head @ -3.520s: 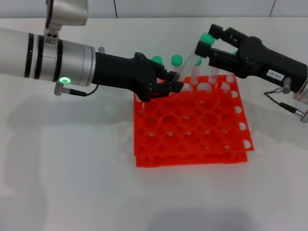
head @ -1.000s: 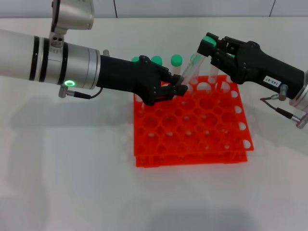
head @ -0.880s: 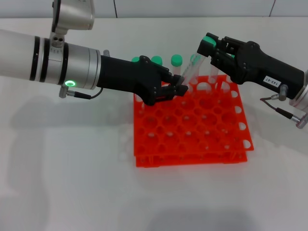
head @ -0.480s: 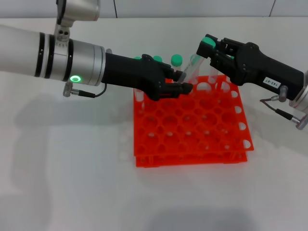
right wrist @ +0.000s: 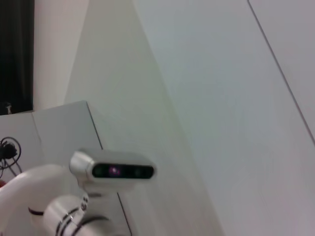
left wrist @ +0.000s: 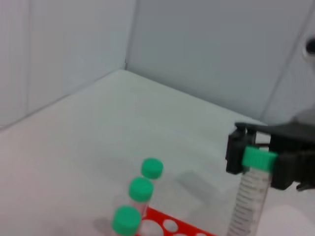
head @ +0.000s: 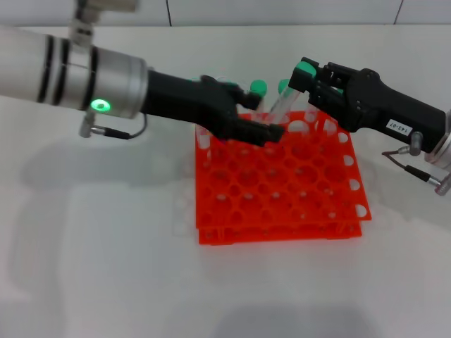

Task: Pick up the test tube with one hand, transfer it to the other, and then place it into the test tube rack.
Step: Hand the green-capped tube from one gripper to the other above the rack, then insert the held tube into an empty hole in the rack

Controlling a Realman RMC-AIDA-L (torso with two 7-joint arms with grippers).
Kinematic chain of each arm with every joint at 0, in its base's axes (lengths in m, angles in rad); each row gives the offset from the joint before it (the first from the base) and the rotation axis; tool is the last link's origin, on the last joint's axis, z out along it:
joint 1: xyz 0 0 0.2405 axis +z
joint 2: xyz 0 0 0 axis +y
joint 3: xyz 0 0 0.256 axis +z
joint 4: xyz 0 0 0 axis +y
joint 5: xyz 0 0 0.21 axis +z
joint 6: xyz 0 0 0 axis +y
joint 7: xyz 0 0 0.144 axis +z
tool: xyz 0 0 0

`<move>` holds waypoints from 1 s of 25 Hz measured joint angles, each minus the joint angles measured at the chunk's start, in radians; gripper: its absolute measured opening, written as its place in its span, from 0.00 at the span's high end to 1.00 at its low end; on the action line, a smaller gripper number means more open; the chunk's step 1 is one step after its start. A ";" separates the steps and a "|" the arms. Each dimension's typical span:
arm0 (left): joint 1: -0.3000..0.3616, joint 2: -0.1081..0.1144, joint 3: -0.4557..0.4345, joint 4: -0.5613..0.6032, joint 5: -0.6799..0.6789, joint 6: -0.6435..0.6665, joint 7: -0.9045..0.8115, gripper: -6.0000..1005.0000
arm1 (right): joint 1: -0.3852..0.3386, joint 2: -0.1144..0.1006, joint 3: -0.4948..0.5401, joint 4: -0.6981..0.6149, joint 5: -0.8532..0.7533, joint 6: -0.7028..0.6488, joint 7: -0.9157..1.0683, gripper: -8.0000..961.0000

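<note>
The test tube (head: 282, 102) hangs tilted over the back row of the orange rack (head: 282, 190). My right gripper (head: 304, 74), the one with the white label, is shut on its green cap. The left wrist view shows that same grip (left wrist: 258, 160), with the clear tube (left wrist: 248, 196) hanging below it. My left gripper (head: 266, 120), unlabelled and on the arm with the green ring light, sits over the rack's back left. Its fingers are open beside the tube's lower end. The right wrist view shows only walls and my left arm with its wrist camera.
Several other green-capped tubes (head: 258, 88) stand in the rack's back row. Three of their caps show in the left wrist view (left wrist: 141, 189). The rack's other holes are open. The white table (head: 106, 267) lies all around the rack.
My left gripper has opened off the tube's lower end, and its arm has tilted down towards the rack. My right gripper has closed on the cap and has barely moved.
</note>
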 joint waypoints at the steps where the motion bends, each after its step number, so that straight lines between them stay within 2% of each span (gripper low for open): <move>1: 0.018 0.000 0.004 0.040 0.000 0.010 -0.027 0.27 | -0.002 0.000 -0.004 -0.002 0.000 -0.001 0.000 0.73; 8: 0.216 -0.001 0.006 0.496 -0.008 0.090 -0.263 0.11 | -0.017 -0.004 -0.030 -0.020 -0.001 -0.004 0.001 0.73; 11: 0.333 -0.003 0.008 0.664 -0.019 0.094 -0.310 0.11 | -0.019 -0.007 -0.034 -0.024 -0.001 -0.005 0.002 0.73; 13: 0.404 -0.006 0.014 0.731 -0.052 0.090 -0.307 0.11 | -0.019 -0.010 -0.042 -0.032 -0.002 -0.005 0.007 0.73; 14: 0.467 -0.007 0.020 0.773 -0.098 0.084 -0.292 0.11 | -0.018 -0.011 -0.058 -0.052 -0.003 -0.002 0.016 0.73; 18: 0.651 -0.009 0.022 0.829 -0.224 0.043 -0.198 0.11 | -0.017 -0.011 -0.138 -0.160 -0.003 0.028 0.067 0.73; 21: 0.773 -0.010 0.024 0.819 -0.303 0.004 -0.102 0.11 | -0.013 -0.013 -0.185 -0.228 -0.003 0.063 0.111 0.73; 25: 0.881 -0.013 0.024 0.745 -0.393 -0.023 0.046 0.11 | -0.011 -0.015 -0.233 -0.303 -0.004 0.118 0.143 0.73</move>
